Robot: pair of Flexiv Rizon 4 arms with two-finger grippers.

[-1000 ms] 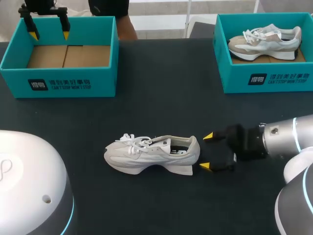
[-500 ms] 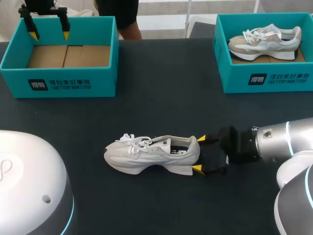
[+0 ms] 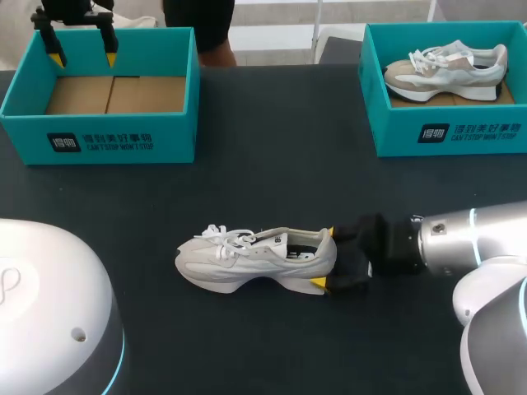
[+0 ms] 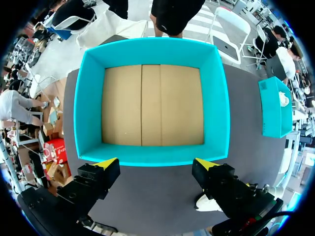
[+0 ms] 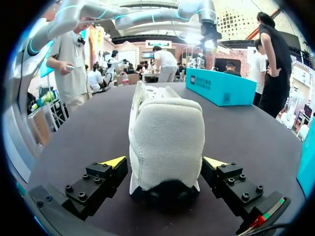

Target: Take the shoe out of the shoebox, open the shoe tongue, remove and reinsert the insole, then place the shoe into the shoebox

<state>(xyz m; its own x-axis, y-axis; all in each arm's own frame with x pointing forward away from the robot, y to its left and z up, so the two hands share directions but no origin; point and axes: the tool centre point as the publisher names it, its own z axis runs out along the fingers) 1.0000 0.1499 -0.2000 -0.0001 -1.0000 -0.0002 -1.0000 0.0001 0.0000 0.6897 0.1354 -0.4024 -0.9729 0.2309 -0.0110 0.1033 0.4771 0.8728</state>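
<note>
A pale grey shoe (image 3: 255, 260) with white laces stands upright on the dark table, toe to the left. My right gripper (image 3: 324, 259) is open, its yellow tips on either side of the shoe's heel (image 5: 166, 142). In the right wrist view the heel fills the gap between the fingers without clear contact. The empty teal shoebox (image 3: 103, 123) stands at the back left. My left gripper (image 3: 82, 48) hangs open above that box's far edge. In the left wrist view the box's cardboard floor (image 4: 152, 103) lies bare ahead of the open left gripper (image 4: 160, 163).
A second teal shoebox (image 3: 445, 123) at the back right holds another pale shoe (image 3: 445, 70). White robot housings (image 3: 49, 313) bulge in at the near left and near right corners.
My right gripper has slid left along the table until its open fingers straddle the shoe's heel. The left arm and the shoe have stayed put.
</note>
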